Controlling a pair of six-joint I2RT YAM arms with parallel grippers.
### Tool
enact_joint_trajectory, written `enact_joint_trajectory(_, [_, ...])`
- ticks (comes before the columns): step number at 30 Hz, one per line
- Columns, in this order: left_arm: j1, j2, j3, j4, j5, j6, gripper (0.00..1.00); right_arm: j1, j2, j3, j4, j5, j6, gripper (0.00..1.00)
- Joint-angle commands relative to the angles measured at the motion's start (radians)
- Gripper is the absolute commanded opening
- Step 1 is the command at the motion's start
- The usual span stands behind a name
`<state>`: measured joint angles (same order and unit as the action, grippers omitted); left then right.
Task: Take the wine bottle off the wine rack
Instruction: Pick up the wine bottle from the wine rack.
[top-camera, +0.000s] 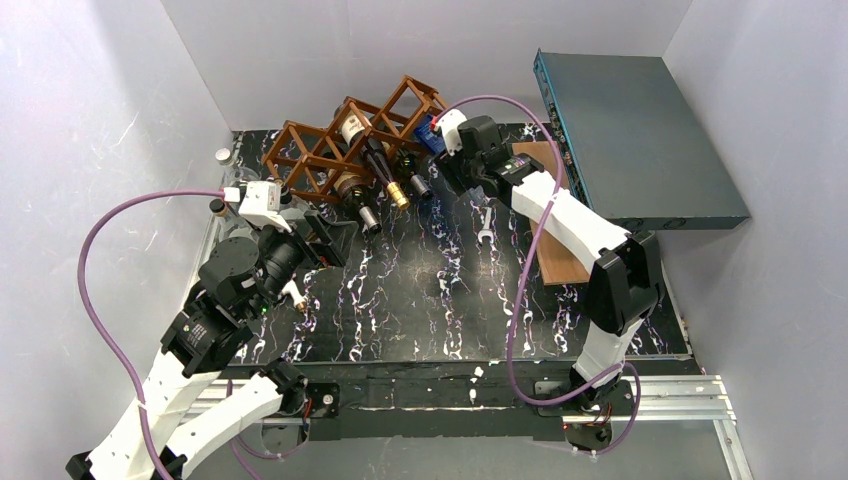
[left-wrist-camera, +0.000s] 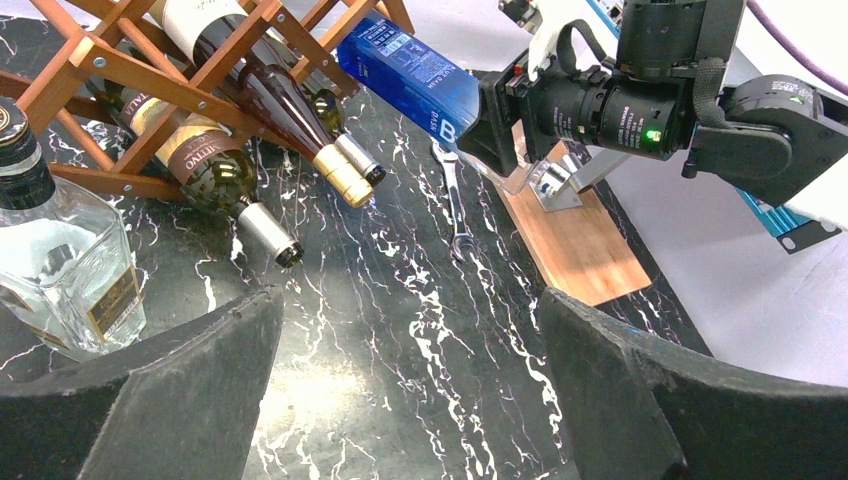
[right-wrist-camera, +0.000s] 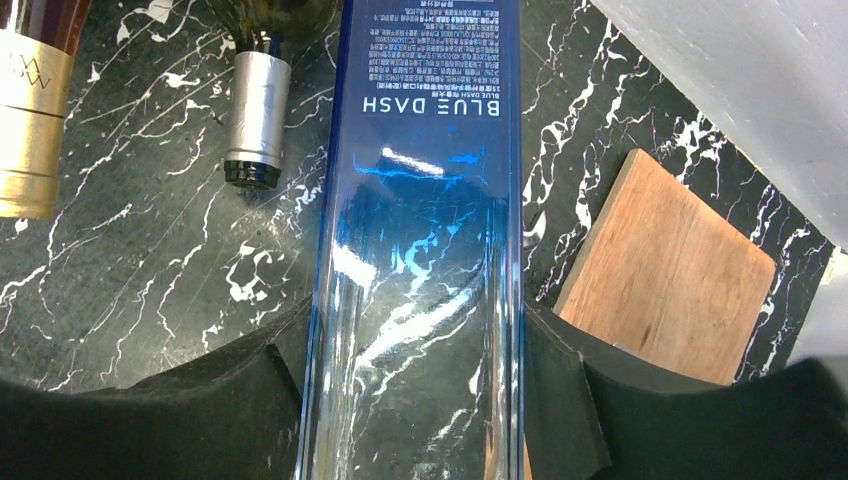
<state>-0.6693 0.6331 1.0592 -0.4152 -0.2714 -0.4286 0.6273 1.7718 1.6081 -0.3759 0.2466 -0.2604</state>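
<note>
Now the right fingers (right-wrist-camera: 200, 420) grip a blue bottle (right-wrist-camera: 420, 250) by the wine rack (left-wrist-camera: 88, 48). Left fingers (left-wrist-camera: 150, 400) are wide open and empty above the table (top-camera: 420, 300).

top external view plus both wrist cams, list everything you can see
wine rack: one, reddish-brown wood, far left of the table
wine bottles: at least three, dark glass, silver and gold caps, lying in the rack with necks poking out
blue dash bottle: one, blue, at the rack's right end, in the right hand
clear glass bottles: at least two, colourless, standing left of the rack
wrench: one, silver, flat on the table mid-right
wooden board: one, light brown, right side of the table
metal case: one, blue-grey, far right
table: one, black with white veins
left hand: one, black pads, open, empty
right hand: one, black pads, clamped on the blue dash bottle
</note>
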Motion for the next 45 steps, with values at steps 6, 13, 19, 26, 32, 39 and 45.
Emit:
enact_joint_trajectory(6, [0.006, 0.014, 0.011, 0.016, 0.015, -0.001, 0.98, 0.013, -0.050, 0.182, 0.186, -0.106, -0.010, 0.01])
enact_joint_trajectory(13, [0.005, 0.016, 0.015, 0.016, 0.017, 0.001, 0.98, 0.014, -0.034, 0.235, 0.174, -0.115, -0.012, 0.01])
enact_joint_trajectory(19, [0.006, 0.029, 0.017, 0.019, 0.024, -0.001, 0.98, 0.014, -0.022, 0.267, 0.166, -0.118, -0.014, 0.01])
enact_joint_trajectory(26, [0.005, 0.028, 0.013, 0.021, 0.028, -0.004, 0.98, 0.012, -0.017, 0.278, 0.162, -0.122, -0.014, 0.01])
enact_joint_trajectory(32, [0.005, 0.028, 0.008, 0.025, 0.032, -0.008, 0.98, 0.012, -0.023, 0.267, 0.161, -0.127, -0.013, 0.01])
enact_joint_trajectory(39, [0.005, 0.028, -0.002, 0.034, 0.042, -0.015, 0.98, -0.003, -0.058, 0.212, 0.165, -0.155, 0.018, 0.01])
enact_joint_trajectory(45, [0.005, 0.032, -0.006, 0.041, 0.053, -0.021, 0.98, -0.011, -0.072, 0.142, 0.197, -0.181, 0.076, 0.01])
